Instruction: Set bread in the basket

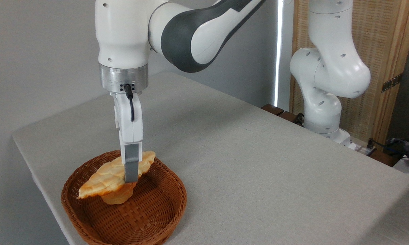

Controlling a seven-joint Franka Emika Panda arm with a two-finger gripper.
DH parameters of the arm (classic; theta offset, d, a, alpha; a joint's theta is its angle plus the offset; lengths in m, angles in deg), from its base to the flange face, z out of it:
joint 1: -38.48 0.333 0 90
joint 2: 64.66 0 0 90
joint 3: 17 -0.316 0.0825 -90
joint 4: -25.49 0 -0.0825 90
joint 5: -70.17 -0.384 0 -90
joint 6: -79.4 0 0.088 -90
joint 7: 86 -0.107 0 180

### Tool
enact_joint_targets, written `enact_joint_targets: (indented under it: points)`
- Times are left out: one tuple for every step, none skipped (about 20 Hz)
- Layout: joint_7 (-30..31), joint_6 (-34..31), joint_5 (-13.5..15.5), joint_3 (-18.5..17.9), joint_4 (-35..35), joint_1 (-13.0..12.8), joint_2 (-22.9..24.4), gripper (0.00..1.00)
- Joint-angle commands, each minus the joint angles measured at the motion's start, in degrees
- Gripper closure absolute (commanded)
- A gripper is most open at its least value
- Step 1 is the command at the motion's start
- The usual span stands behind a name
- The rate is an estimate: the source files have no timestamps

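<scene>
Bread (104,180) held over the basket (163,211), inside the line of the rim, pinched across its width near the middle by the gripper (130,172); fingers narrow, opening to release the loaf, near finger crossing the top face, far finger hidden behind. Judged light and fairly stiff: holds its flat leaf shape with both ends unsupported, no visible sag. Surface braided and matt, so likely good friction; crust probably brittle at the browned edges, so moderate squeeze advised. Best hold judged to be across the short width at mid-length, as now, to keep both ends balanced. Long axis running from lower left to upper right; one tapered tip toward the near-left rim, the other toward the far rim beside the finger. Loaf tilted, left tip lower, right end raised. Small round bun (119,198) on the basket floor directly below the loaf; contact between the two not clear. Shorter than the basket, so should fit lying flat; likely to rest partly on the bun on release. Table (258,163) otherwise bare.
</scene>
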Motion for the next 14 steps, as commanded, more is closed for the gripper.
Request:
enact_joint_targets:
  points:
    - [-2.02, -0.11, -0.52, -0.46, 0.55, -0.07, -0.04, 0.00]
    - [-2.02, -0.11, -0.52, -0.46, 0.55, -0.07, -0.04, 0.00]
    - [-2.02, -0.11, -0.52, -0.46, 0.55, -0.07, -0.04, 0.00]
    - [-2.02, -0.11, -0.52, -0.46, 0.55, -0.07, 0.05, 0.00]
    - [-1.94, -0.11, -0.52, -0.55, 0.64, -0.07, 0.05, 0.00]
    - [-1.85, -0.11, -0.44, -0.63, 0.64, -0.07, 0.05, 0.00]
    - [-1.33, -0.11, -0.35, -0.64, 0.64, -0.07, 0.14, 0.00]
    - [-1.15, -0.20, -0.26, -0.64, 0.64, -0.07, 0.23, 0.00]
    - [-0.80, -0.29, 0.09, -0.64, 0.73, -0.07, 0.40, 0.00]
    - [0.69, -0.81, 0.27, -0.64, 0.82, -0.07, 0.66, 0.00]
    - [1.83, -1.34, 0.27, -0.55, 0.90, -0.07, 0.75, 0.00]
    - [5.06, -2.82, 0.35, -0.37, 1.08, -0.07, 1.54, 0.00]
    - [9.36, -4.40, 0.35, -0.11, 1.08, -0.07, 2.24, 0.00]
    - [11.40, -5.11, 0.35, -0.02, 1.08, -0.07, 2.51, 0.00]
